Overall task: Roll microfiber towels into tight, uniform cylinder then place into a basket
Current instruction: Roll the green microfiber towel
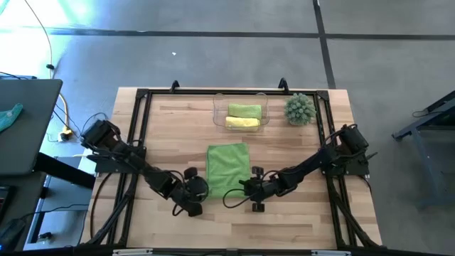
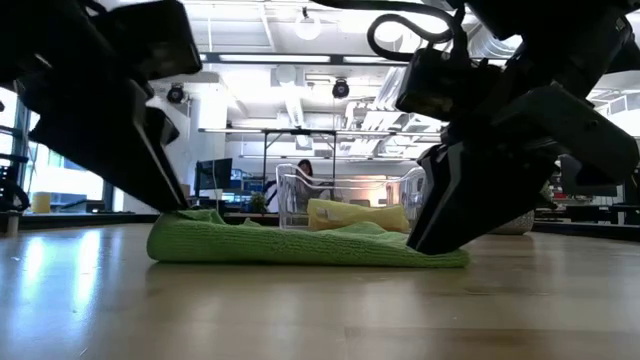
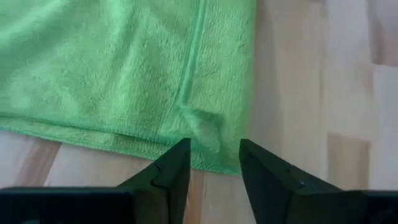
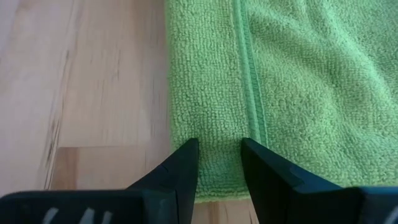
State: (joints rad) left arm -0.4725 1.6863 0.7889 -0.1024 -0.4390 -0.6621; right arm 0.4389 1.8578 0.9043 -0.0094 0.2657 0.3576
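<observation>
1. A lime green microfiber towel [image 1: 228, 168] is lying flat and unrolled on the wooden table [image 1: 298, 213], between the two arms and just in front of the clear plastic basket [image 1: 218, 114].
2. The left gripper [image 3: 212, 163] is sitting at the towel's near left corner with its jaws parted; the left wrist view is showing a small raised pucker of cloth just ahead of the gap, and nothing is being clamped between the fingers [image 3: 174, 168].
3. The right gripper [image 4: 219, 160] is resting at the near right corner, its fingers [image 4: 185, 165] standing apart on either side of the folded hem; whether the pads are actually pinching that edge is hard to make out, since the tips are covering it.
4. Inside the basket, a rolled yellow towel [image 1: 242, 122] and a rolled green towel [image 1: 244, 110] are lying side by side.
5. In the low view, the basket is showing only partly behind the flat towel, and both dark grippers are cut off by the frame's top.
6. A spiky green ball plant [image 1: 300, 109] is standing just right of the basket.
</observation>
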